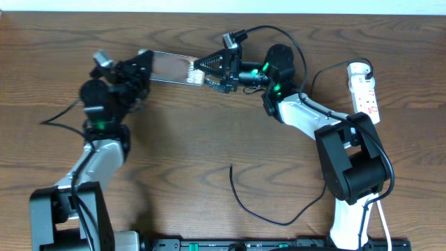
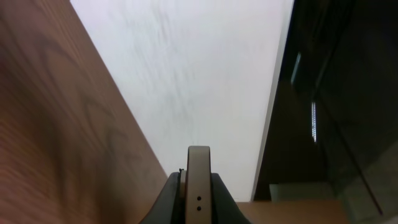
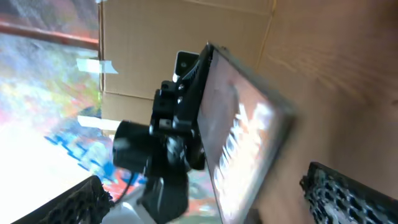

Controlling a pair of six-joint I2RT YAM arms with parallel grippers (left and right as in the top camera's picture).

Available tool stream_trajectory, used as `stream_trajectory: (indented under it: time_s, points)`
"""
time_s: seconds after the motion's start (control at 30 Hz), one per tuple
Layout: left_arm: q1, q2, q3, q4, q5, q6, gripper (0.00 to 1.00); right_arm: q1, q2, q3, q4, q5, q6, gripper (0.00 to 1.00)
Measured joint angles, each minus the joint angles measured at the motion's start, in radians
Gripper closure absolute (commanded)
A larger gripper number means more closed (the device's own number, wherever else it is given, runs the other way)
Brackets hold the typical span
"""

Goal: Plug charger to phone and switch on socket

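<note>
Left gripper (image 1: 141,64) clamped tight on left end of phone (image 1: 169,68), near table's (image 1: 209,132) far edge. Right gripper (image 1: 200,71) at phone's right end, jaws spread wide, nothing held. Charger (image 1: 240,202) lies loose toward the front, tip apart from phone; socket (image 1: 365,87) far right, well apart.

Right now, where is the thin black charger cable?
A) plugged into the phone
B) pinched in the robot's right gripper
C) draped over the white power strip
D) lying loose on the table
D: the charger lies loose on the table, well apart from the phone held in the left gripper; the right gripper is open.
</note>
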Motion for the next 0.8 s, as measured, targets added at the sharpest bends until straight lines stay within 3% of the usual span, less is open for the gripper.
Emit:
stream_trajectory:
  time_s: [0.17, 0.3, 0.5, 0.6, 0.63, 0.8]
  points:
    - [0.204, 0.000, 0.000, -0.001, 0.198, -0.009, 0.93, -0.042, 0.000, 0.001, -0.040, -0.034, -0.113, 0.01]
    - [0.344, 0.000, 0.012, 0.000, 0.381, -0.040, 0.93, -0.068, 0.000, 0.040, -0.224, -0.072, -0.210, 0.01]
    - [0.403, 0.000, 0.043, 0.009, 0.540, -0.086, 0.93, -0.080, 0.000, 0.283, -0.790, -0.088, -0.467, 0.01]
    - [0.402, 0.000, 0.043, 0.010, 0.578, -0.101, 0.93, -0.079, 0.000, 0.456, -1.214, 0.005, -0.662, 0.01]
    - [0.403, 0.000, 0.043, 0.010, 0.589, -0.103, 0.93, -0.076, 0.000, 0.529, -1.410, 0.092, -0.735, 0.01]
    - [0.403, 0.000, 0.044, 0.011, 0.611, -0.097, 0.93, -0.048, 0.000, 0.749, -1.890, 0.541, -0.943, 0.01]
